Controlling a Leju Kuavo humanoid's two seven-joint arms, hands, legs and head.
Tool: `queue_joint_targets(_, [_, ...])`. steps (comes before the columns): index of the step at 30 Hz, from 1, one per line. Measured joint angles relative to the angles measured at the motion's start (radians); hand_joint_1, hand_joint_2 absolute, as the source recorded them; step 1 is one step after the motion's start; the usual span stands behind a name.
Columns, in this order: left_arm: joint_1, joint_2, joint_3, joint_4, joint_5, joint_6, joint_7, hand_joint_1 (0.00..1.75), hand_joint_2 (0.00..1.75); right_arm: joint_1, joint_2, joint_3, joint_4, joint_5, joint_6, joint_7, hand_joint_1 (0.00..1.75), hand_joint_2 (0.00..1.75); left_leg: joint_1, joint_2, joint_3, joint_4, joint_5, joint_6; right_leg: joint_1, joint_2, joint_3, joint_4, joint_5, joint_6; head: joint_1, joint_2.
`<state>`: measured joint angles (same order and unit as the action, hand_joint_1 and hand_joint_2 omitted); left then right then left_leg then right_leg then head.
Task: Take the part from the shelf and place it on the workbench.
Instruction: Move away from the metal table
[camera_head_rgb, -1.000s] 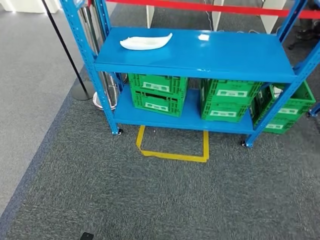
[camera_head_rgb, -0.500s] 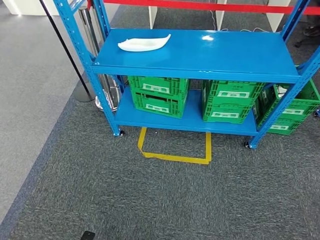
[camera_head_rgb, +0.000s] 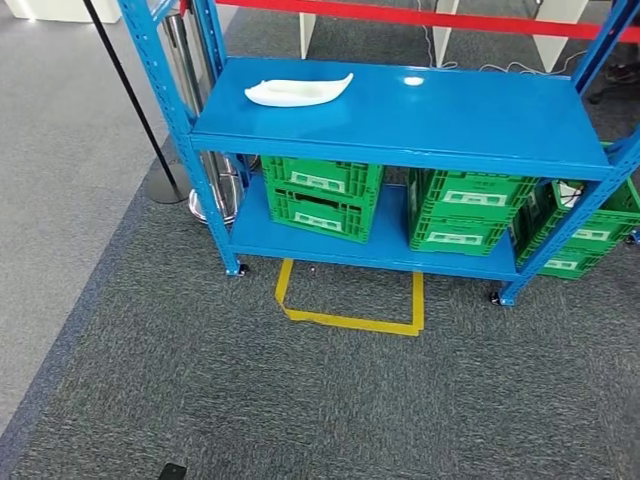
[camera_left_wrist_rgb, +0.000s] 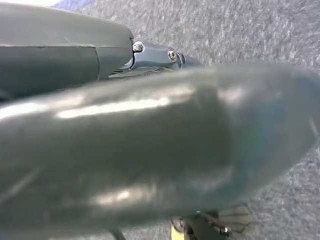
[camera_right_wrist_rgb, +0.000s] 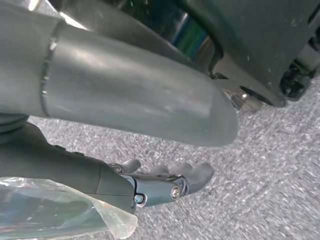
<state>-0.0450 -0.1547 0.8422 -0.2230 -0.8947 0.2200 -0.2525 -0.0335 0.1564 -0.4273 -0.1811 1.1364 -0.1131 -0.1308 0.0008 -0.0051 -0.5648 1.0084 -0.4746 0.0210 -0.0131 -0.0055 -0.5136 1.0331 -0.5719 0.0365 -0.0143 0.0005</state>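
No readable text. Green crates (camera_head_rgb: 321, 192) on lower shelf (camera_head_rgb: 389, 236) carry white labels (camera_head_rgb: 318, 181), print too small to read.

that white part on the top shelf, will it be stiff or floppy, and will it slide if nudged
The white part looks like a thin moulded shell holding its curve, so probably stiff and light. Lying flat on the glossy blue shelf, it would likely slide or pivot rather than roll.

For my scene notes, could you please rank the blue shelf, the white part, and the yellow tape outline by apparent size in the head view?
1. blue shelf, largest by far
2. yellow tape outline on the carpet
3. white part, smallest; it lies nearer the camera, so its true size is smallest too
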Motion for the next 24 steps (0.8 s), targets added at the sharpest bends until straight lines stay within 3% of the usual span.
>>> queue_joint_targets(1, [-0.001,0.0,0.0,0.0,0.0,0.0,0.0,0.0,0.0,0.0,0.0,0.0,0.0,0.0,0.0,0.0,0.0,0.0,0.002,0.0,0.006,-0.006,-0.001,0.005,0.0,0.001,-0.024,0.047,-0.023,0.003,0.002,0.0])
queue_joint_targets(3, [-0.003,0.001,0.0,0.0,0.0,0.0,0.0,0.0,0.0,0.0,0.0,0.0,0.0,0.0,0.0,0.0,0.0,0.0,0.0,0.0,0.012,-0.007,-0.007,0.013,0.001,0.003,-0.107,0.189,-0.073,0.006,0.005,0.0])
queue_joint_targets(4, [-0.003,0.0,0.0,0.0,0.0,0.0,0.0,0.0,0.0,0.002,0.0,0.0,0.0,0.0,0.0,0.001,0.0,0.0,-0.001,0.0,0.015,-0.007,-0.011,0.016,0.001,0.004,-0.147,0.247,-0.084,0.008,0.005,0.0])
queue_joint_targets(5, [-0.002,0.0,0.0,0.0,0.0,0.0,0.0,0.0,0.0,0.004,0.0,0.0,0.0,-0.001,0.001,0.001,0.0,0.0,-0.001,0.0,0.02,-0.007,-0.016,0.017,0.001,0.004,-0.171,0.27,-0.074,0.009,0.005,0.0])
queue_joint_targets(6, [-0.001,0.0,0.0,0.0,0.0,0.0,0.0,0.0,0.0,0.005,0.0,0.0,0.0,-0.003,0.003,0.002,0.0,0.0,-0.001,-0.001,0.028,-0.007,-0.022,0.016,0.001,0.004,-0.174,0.253,-0.042,0.009,0.006,0.0])
queue_joint_targets(8, [0.0,0.0,0.0,0.001,-0.001,0.0,0.0,0.0,0.0,0.006,0.0,-0.001,0.0,-0.011,0.012,0.004,0.0,0.0,-0.001,-0.003,0.046,-0.007,-0.036,0.011,0.0,0.004,-0.137,0.133,0.05,0.007,0.006,0.0])
queue_joint_targets(9, [-0.001,0.0,0.0,0.001,-0.002,0.0,0.0,0.0,0.0,0.005,0.0,-0.003,0.0,-0.016,0.019,0.004,0.0,0.0,-0.003,-0.003,0.052,-0.004,-0.043,0.006,0.001,0.004,-0.11,0.072,0.08,0.004,0.007,0.0])
queue_joint_targets(10, [-0.002,0.0,0.0,0.001,-0.003,0.001,0.0,0.0,0.0,0.004,0.0,-0.004,0.001,-0.021,0.027,0.004,0.0,0.0,-0.004,-0.004,0.053,-0.002,-0.049,0.001,0.002,0.004,-0.09,0.028,0.092,-0.001,0.007,0.0])
queue_joint_targets(15, [-0.008,0.002,0.0,0.001,-0.011,0.006,0.0,0.0,0.0,0.004,0.0,-0.017,0.001,-0.042,0.048,0.008,0.0,0.0,-0.003,-0.002,0.051,0.019,-0.073,-0.024,0.002,0.008,-0.062,-0.01,0.072,-0.032,0.001,0.0])
queue_joint_targets(17, [-0.009,0.002,0.0,0.001,-0.011,0.007,-0.001,0.0,0.0,0.003,0.0,-0.021,0.001,-0.045,0.052,0.008,0.0,0.0,0.0,-0.001,0.009,0.112,-0.114,-0.035,0.0,0.01,-0.049,-0.014,0.066,-0.042,-0.004,0.0])
queue_joint_targets(19, [-0.008,0.001,0.0,0.001,-0.012,0.007,-0.001,0.0,0.0,0.001,0.0,-0.024,0.001,-0.047,0.053,0.008,0.0,0.0,0.004,0.0,-0.068,0.244,-0.154,-0.043,0.0,0.017,-0.039,-0.014,0.059,-0.046,-0.007,0.0])
queue_joint_targets(20, [-0.007,0.001,0.0,0.001,-0.012,0.007,-0.001,0.0,0.0,0.001,0.0,-0.026,0.001,-0.048,0.054,0.009,0.0,0.0,0.005,0.0,-0.096,0.283,-0.153,-0.044,0.0,0.024,-0.033,-0.014,0.054,-0.046,-0.007,0.0])
queue_joint_targets(21, [-0.005,0.001,0.0,0.001,-0.012,0.007,-0.001,0.0,0.0,0.001,0.0,-0.028,0.001,-0.049,0.055,0.01,0.0,0.0,0.006,-0.001,-0.108,0.285,-0.131,-0.043,0.0,0.033,-0.027,-0.014,0.05,-0.046,-0.007,0.0])
queue_joint_targets(24, [-0.003,0.002,0.0,0.001,-0.013,0.007,-0.001,0.0,0.0,0.0,0.001,-0.031,0.001,-0.05,0.061,0.011,0.0,0.0,0.006,-0.026,-0.064,0.126,-0.009,-0.031,0.0,0.064,-0.008,-0.014,0.037,-0.04,-0.006,0.0])
